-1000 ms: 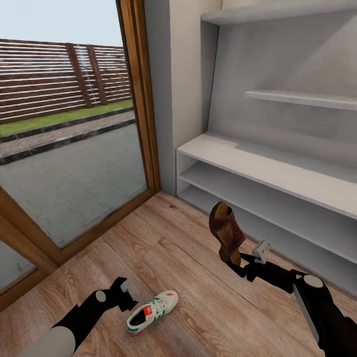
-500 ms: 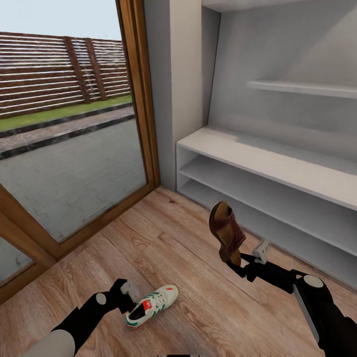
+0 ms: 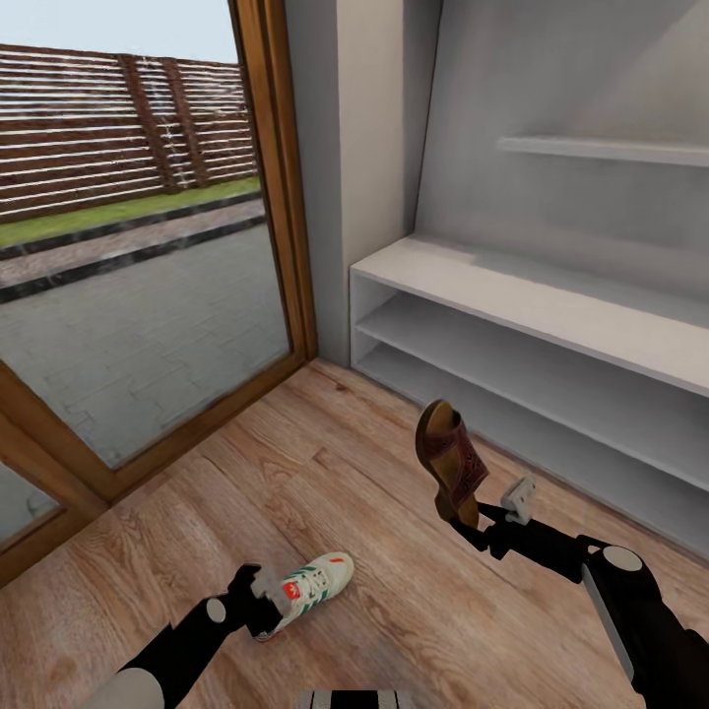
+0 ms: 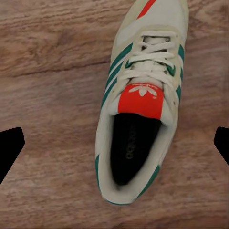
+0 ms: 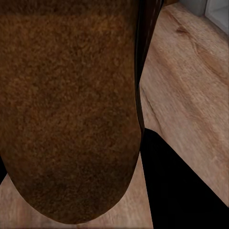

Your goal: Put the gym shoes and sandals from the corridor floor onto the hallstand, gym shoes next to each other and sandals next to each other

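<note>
Grasping a gym shoe [image 3: 307, 587] from the corridor floor [image 3: 394, 611]. The left gripper [image 3: 258, 601] hovers above the shoe's heel opening, its fingers [image 4: 10, 148] spread wide to either side. A sound grasp likely calls for lowering until the fingers bracket the heel collar, then closing across its narrow width. The right gripper [image 3: 471, 522] holds a sandal [image 3: 450, 461] upright, fingers pinching its heel, near the hallstand [image 3: 512, 305].
</note>
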